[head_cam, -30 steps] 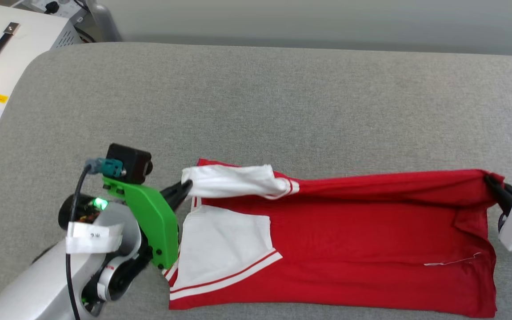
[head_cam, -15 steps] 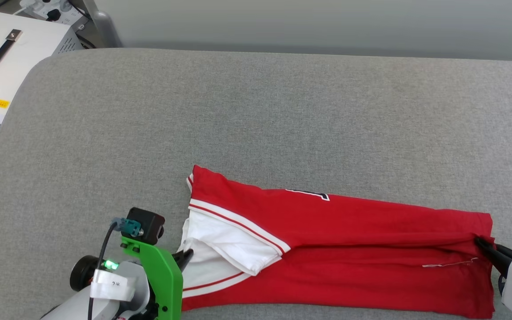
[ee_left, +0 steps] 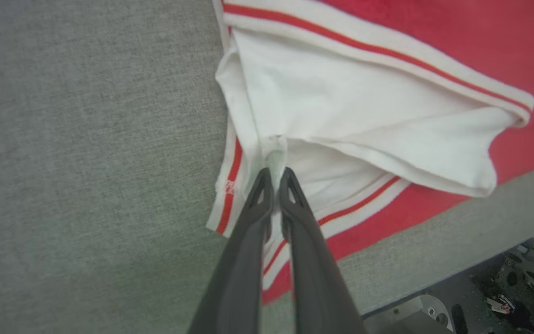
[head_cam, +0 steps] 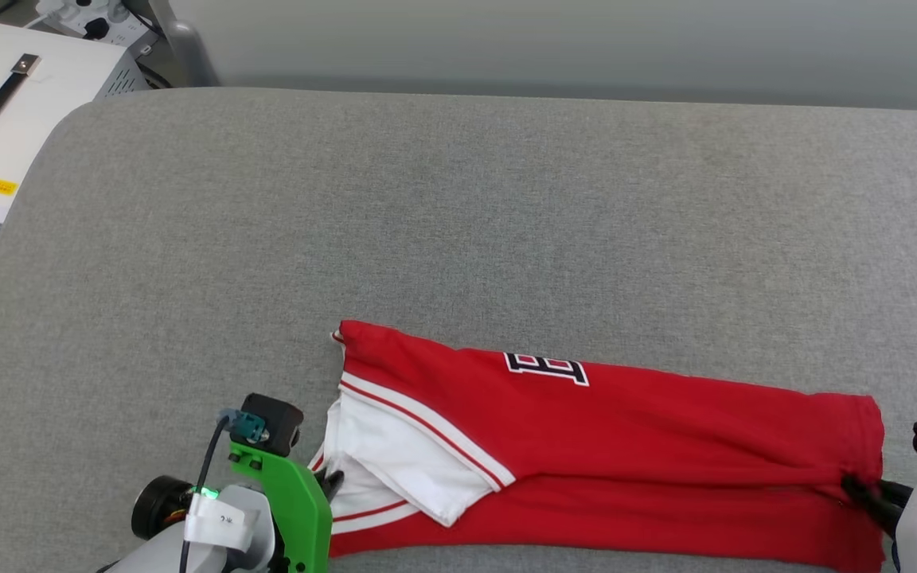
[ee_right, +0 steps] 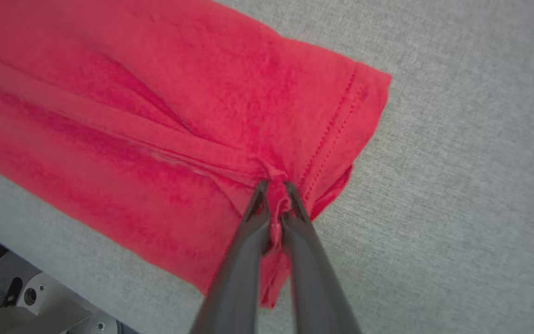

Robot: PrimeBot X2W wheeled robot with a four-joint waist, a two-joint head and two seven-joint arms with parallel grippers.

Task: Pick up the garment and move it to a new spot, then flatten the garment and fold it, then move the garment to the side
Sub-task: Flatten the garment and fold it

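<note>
The shirt (head_cam: 649, 446) lies on the grey table (head_cam: 458, 199), folded lengthwise into a long red band close to the table's front edge and nearly parallel to it. On the upper layer we see part of a black letter (head_cam: 546, 368) with a white outline. At the left end of the band a white sleeve (head_cam: 403, 469) with red-and-white trim comes out from under the red layer.

The left gripper (ee_left: 276, 175) is at this end, near the table's front edge. Its fingers are almost together and pinch a small bit of the white sleeve cloth between the tips. The right gripper (ee_right: 274, 186) is at the other end of the band, also near the front edge. Its fingers are narrow too and hold a pinch of the red hem, which gathers in small wrinkles around the tips.

A green bracket (head_cam: 295, 509) with a small black camera (head_cam: 271, 418) sits on the left wrist. Beyond the table's far left corner stands a white box (head_cam: 5, 119) with a dark handle.
</note>
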